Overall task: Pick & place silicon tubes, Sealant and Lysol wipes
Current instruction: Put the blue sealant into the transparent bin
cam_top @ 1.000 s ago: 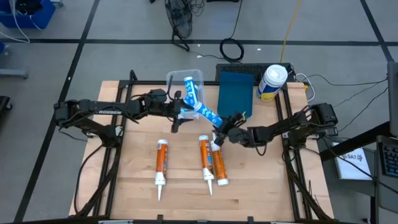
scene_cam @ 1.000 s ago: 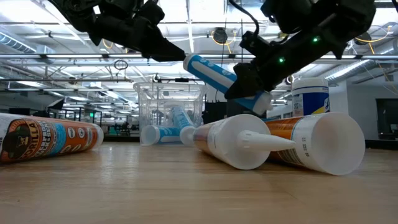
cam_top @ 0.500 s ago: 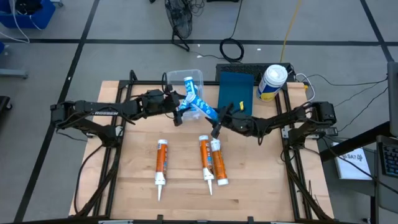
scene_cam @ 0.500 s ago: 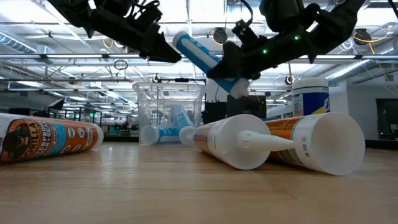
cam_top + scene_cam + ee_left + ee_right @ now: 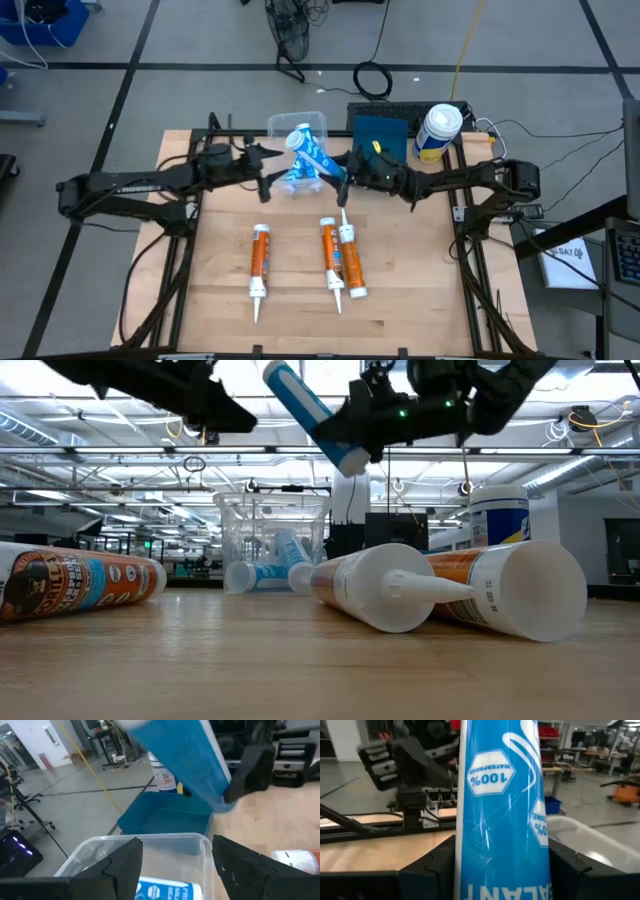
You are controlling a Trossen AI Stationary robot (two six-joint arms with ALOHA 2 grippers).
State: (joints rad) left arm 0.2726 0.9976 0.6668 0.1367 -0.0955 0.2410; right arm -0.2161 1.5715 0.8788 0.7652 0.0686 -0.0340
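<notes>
Your right gripper (image 5: 340,180) fingers clamping the blue sealant tube (image 5: 310,155) aloft over the clear plastic bin (image 5: 300,125), your left gripper (image 5: 265,175) fingers parted and empty just beside it, white-lidded Lysol wipes canister (image 5: 437,131) standing upright at the surface's far right corner.

The surface (image 5: 300,310) is pale wood with a smooth, faintly shiny finish. The blue tube (image 5: 502,805) looks like glossy plastic, catching light along its printed side. The bin (image 5: 150,842) is clear, smooth plastic, and the tray (image 5: 165,820) beside it is matt blue plastic. The orange tubes (image 5: 500,585) have glossy labels and white plastic nozzles. Both arms look like matt dark plastic or metal.
</notes>
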